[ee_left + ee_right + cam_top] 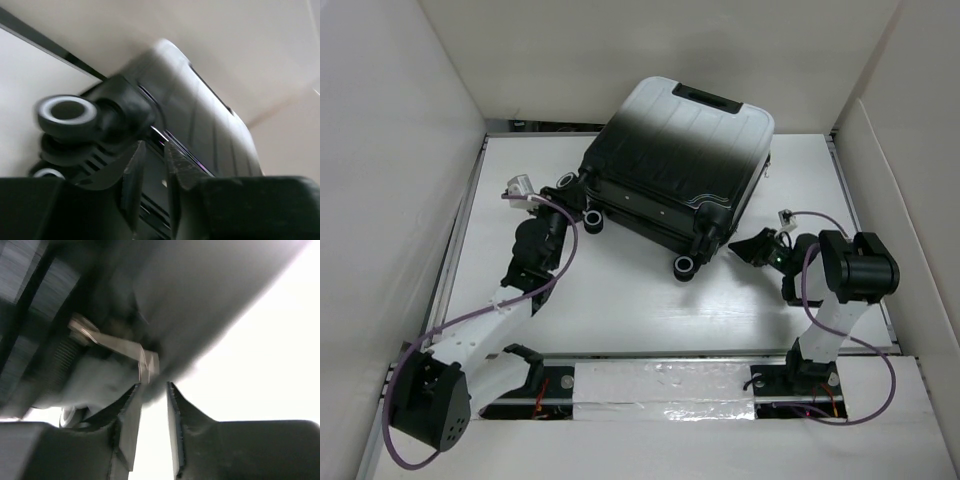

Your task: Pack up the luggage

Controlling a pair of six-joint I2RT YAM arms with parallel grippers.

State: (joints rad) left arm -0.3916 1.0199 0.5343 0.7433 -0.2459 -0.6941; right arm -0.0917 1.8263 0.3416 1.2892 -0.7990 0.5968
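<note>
Luggage [670, 160] flat on table [620, 310] between left gripper [152, 152] and right gripper [152, 390].

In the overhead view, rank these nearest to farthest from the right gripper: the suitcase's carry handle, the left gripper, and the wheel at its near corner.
1. Near-corner wheel, just left of the right gripper.
2. Carry handle, on the suitcase's far edge.
3. Left gripper, across at the suitcase's left corner.
</note>
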